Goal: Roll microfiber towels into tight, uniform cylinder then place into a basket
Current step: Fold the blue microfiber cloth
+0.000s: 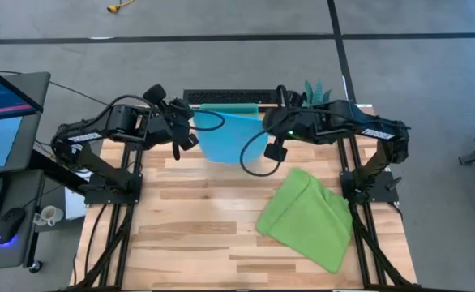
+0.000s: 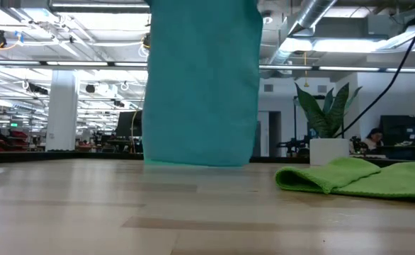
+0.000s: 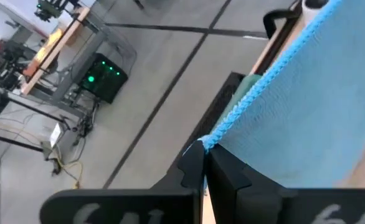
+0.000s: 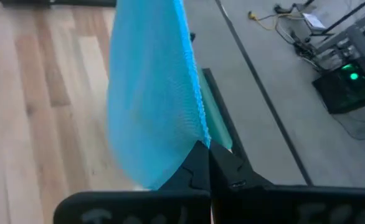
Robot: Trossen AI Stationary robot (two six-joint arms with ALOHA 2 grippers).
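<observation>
Green towel (image 1: 306, 217) beside hanging blue towel (image 1: 225, 136)

1. Sky-blue towel (image 1: 225, 136): spread flat, hanging by its top corners from left end effector (image 3: 202, 149) and right end effector (image 4: 202, 144), lower edge just above counter.
2. Lime-green towel (image 1: 309, 217): loosely folded, lying on counter's right side.
3. Teal basket (image 1: 228, 105): at counter's far edge, behind blue towel.

Two towels: one blue towel (image 1: 225, 136) hanging at the far middle, one green towel (image 1: 309, 217) lying at the near right. Two grippers, the left gripper (image 1: 190, 122) and right gripper (image 1: 271, 122). One basket (image 1: 228, 106), probably, at the far edge. One potted plant (image 2: 327, 124).
</observation>
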